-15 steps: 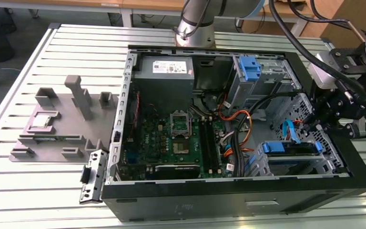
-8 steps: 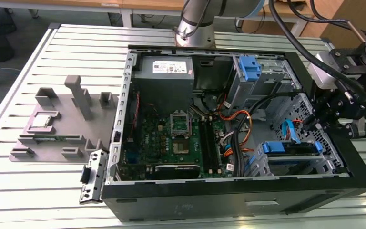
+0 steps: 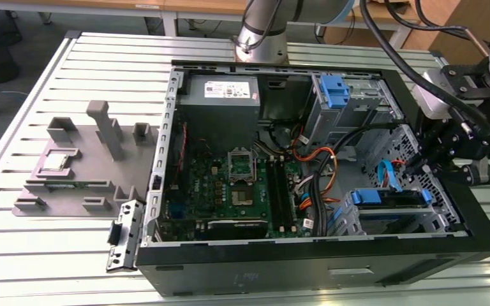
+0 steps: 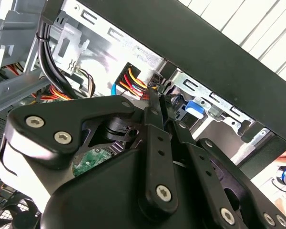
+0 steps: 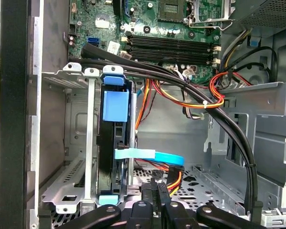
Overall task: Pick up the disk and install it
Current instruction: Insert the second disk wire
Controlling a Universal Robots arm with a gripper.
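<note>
Gripper (image 5: 155, 191) narrow, empty, inside the computer case (image 3: 313, 261).
Disk (image 5: 115, 138) sits upright in its bay, just beside the gripper.

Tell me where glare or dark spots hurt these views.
Second wrist view: bright glare washes out the table slats, and the end effector looms dark. First wrist view: the drive sits shadowed in its bay. Exterior view: evenly lit.

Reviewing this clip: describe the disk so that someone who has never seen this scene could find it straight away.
Find the open black computer case lying on the slatted table. Inside, go to the metal drive cage at the corner on the exterior view's right, near the gripper. The disk sits edge-up in that cage in a blue carrier with handle tabs; the other blue part, the upright latch, stands at the far bay.
</note>
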